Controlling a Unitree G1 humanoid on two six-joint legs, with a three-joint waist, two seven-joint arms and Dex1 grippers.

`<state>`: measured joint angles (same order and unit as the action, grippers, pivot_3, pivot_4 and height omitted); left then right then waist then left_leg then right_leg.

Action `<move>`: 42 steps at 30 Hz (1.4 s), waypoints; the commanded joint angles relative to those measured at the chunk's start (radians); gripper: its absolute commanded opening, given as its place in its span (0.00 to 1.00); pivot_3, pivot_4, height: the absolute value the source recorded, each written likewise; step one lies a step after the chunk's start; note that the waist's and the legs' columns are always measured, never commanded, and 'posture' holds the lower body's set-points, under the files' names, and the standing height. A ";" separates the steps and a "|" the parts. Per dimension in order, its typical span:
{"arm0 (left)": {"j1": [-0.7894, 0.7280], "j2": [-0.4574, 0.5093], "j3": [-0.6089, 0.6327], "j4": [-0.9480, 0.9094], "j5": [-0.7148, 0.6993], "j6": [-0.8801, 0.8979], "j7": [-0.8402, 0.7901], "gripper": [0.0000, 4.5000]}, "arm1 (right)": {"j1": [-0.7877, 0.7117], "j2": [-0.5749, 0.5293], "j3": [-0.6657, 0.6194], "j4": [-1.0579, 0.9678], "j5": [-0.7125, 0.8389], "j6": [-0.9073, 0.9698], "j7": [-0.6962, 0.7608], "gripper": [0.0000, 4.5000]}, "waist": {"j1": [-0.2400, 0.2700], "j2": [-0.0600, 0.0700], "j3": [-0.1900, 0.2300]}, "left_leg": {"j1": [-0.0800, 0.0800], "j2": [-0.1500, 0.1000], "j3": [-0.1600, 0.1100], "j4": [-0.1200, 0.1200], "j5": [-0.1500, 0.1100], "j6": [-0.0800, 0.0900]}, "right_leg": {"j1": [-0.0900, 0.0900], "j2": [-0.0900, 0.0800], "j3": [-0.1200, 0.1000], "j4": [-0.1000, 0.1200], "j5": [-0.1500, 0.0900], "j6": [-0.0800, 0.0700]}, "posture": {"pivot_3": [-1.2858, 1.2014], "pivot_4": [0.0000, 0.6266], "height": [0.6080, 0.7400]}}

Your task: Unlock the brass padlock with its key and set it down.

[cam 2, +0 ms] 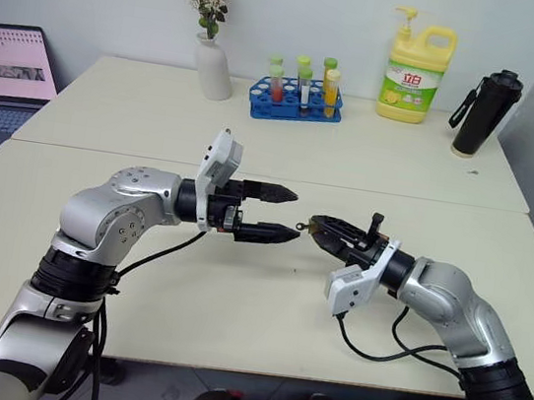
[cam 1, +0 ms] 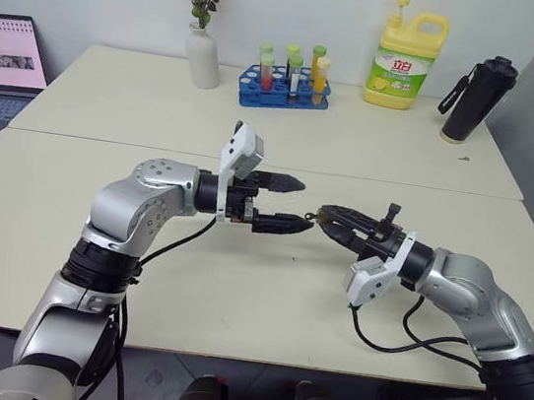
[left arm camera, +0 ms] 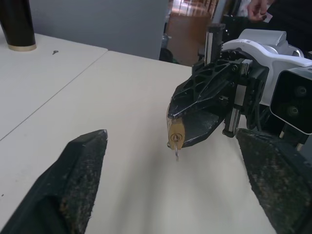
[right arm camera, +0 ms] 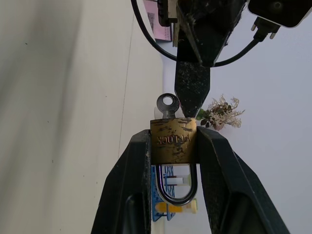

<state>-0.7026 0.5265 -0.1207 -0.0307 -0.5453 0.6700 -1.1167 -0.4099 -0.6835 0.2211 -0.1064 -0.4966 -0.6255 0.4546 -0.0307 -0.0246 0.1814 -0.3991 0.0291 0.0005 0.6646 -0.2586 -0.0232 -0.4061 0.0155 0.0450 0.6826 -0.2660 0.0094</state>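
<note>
At the far left a laptop [cam 1: 3,63] sits at the desk [cam 1: 109,118] edge. Next comes the left gripper [cam 1: 291,203], held above the desk and pointing toward the right one; its two black fingers stand well apart with nothing between them. Just beyond its fingertips, in the gap between the two arms, is the brass padlock [right arm camera: 173,142]. It is pinched by its body between the fingers of the right gripper [cam 1: 327,213], which is closed on it and holds it in the air over the desk. The silvery shackle points back toward the right wrist, and the key [right arm camera: 167,106] sticks out of the padlock's keyhole toward the left gripper, near one fingertip but apart from it. Along the desk's back edge stand a vase [cam 1: 204,56], a blue test-tube rack [cam 1: 288,89], a yellow detergent bottle [cam 1: 404,60] and a black flask [cam 1: 478,98].
</note>
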 commanded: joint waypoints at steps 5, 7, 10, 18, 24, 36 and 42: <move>0.006 0.021 -0.012 -0.035 0.001 0.011 -0.017 0.38 | -0.027 0.007 -0.007 -0.017 0.022 -0.018 0.000 0.20 | 0.001 0.000 0.000 | 0.000 0.000 0.000 0.000 0.000 0.000 | 0.000 0.000 0.000 0.000 0.000 0.000 | 0.52 0.24 1.00; 0.007 0.020 -0.019 -0.028 0.010 0.007 -0.017 0.22 | -0.028 0.009 -0.006 -0.023 0.030 -0.019 0.005 0.20 | 0.001 0.000 0.000 | 0.000 0.000 0.000 0.000 0.000 0.000 | 0.000 0.000 0.000 0.000 0.000 0.000 | 0.52 0.24 1.00; 0.001 0.018 -0.029 -0.014 0.020 0.005 -0.017 0.08 | -0.030 0.011 -0.004 -0.027 0.034 -0.021 0.011 0.20 | 0.001 0.000 0.000 | 0.000 0.000 0.000 0.000 0.000 0.000 | 0.000 0.000 0.000 0.000 0.000 0.000 | 0.52 0.24 1.00; -0.008 0.006 -0.026 -0.007 0.013 0.023 -0.015 0.08 | -0.039 0.020 -0.006 -0.027 0.038 -0.026 0.027 0.20 | 0.001 0.000 0.000 | 0.000 0.000 0.000 0.000 0.000 0.000 | 0.000 0.000 0.000 0.000 0.000 0.000 | 0.52 0.24 1.00; -0.004 0.006 -0.014 -0.010 -0.012 0.056 -0.019 0.08 | -0.039 0.020 -0.007 -0.025 0.044 -0.028 0.034 0.20 | 0.001 0.000 0.000 | 0.000 0.000 0.000 0.000 0.000 0.000 | 0.000 0.000 0.000 0.000 0.000 0.000 | 0.52 0.24 1.00; -0.011 0.013 0.020 0.016 -0.006 0.058 0.000 0.55 | -0.034 0.011 -0.010 -0.013 0.050 -0.035 0.045 0.20 | 0.001 0.000 0.000 | 0.000 0.000 0.000 0.000 0.000 0.000 | 0.000 0.000 0.000 0.000 0.000 0.000 | 0.52 0.24 1.00; -0.008 -0.002 0.022 0.006 -0.023 0.093 0.005 0.55 | -0.043 0.013 -0.006 -0.007 0.048 -0.039 0.045 0.20 | 0.001 0.000 0.000 | 0.000 0.000 0.000 0.000 0.000 0.000 | 0.000 0.000 0.000 0.000 0.000 0.000 | 0.52 0.24 1.00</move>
<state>-0.7005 0.5264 -0.1128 0.0014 -0.5520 0.7635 -1.1158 -0.4336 -0.6642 0.2219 -0.1029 -0.4671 -0.6496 0.5014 -0.0294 -0.0246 0.1814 -0.3992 0.0288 0.0006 0.6648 -0.2586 -0.0232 -0.4061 0.0152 0.0448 0.6826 -0.2659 0.0091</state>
